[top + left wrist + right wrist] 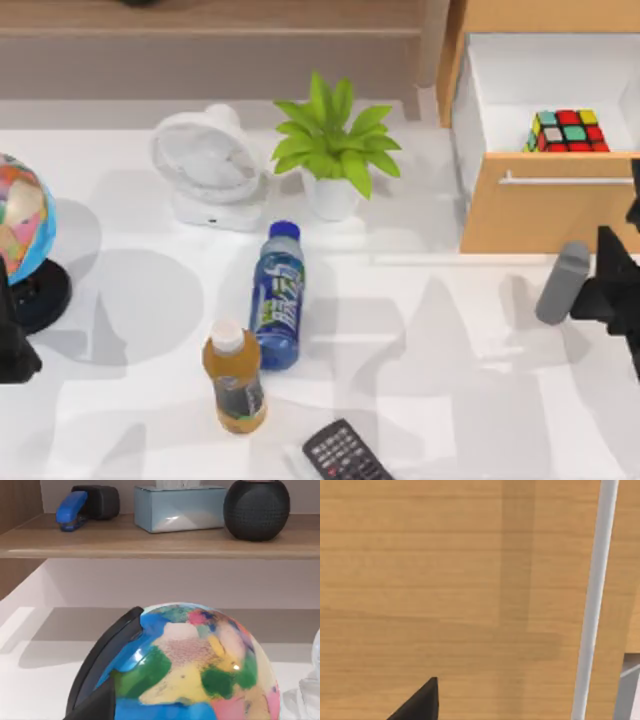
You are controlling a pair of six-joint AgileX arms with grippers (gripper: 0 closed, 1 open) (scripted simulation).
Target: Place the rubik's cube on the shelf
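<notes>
top view shows the rubik's cube (568,131) lying inside the open drawer (545,95) of the orange-wood cabinet (545,215) at the right side of the table (430,330). it sits in the drawer's white interior, near the front panel with the silver handle (565,180). the shelf (210,17) is the long wooden board at the back, well apart from the cube. nothing holds the cube now, so i judge the task is at an early stage: the drawer stands already open, but the cube is not yet grasped, not lifted, and not yet set on the shelf.

my right gripper (612,285) is at the right edge of the table, just in front of the cabinet and lower than the drawer front in the top view. the grey piece there is part of it. in the right wrist view i see the wood front of the cabinet very close, with the silver handle (595,600) running along it and one dark fingertip (420,702) at the border. whether the fingers of this gripper are apart or together, i cannot tell.

my left arm (12,345) is parked at the left edge of the table, beside the globe (22,215). the left wrist view looks over the globe (195,665) toward the shelf (160,542), where a blue stapler (71,510), a tissue box (180,507) and a dark round speaker (256,509) stand. for this gripper also i cannot tell.
</notes>
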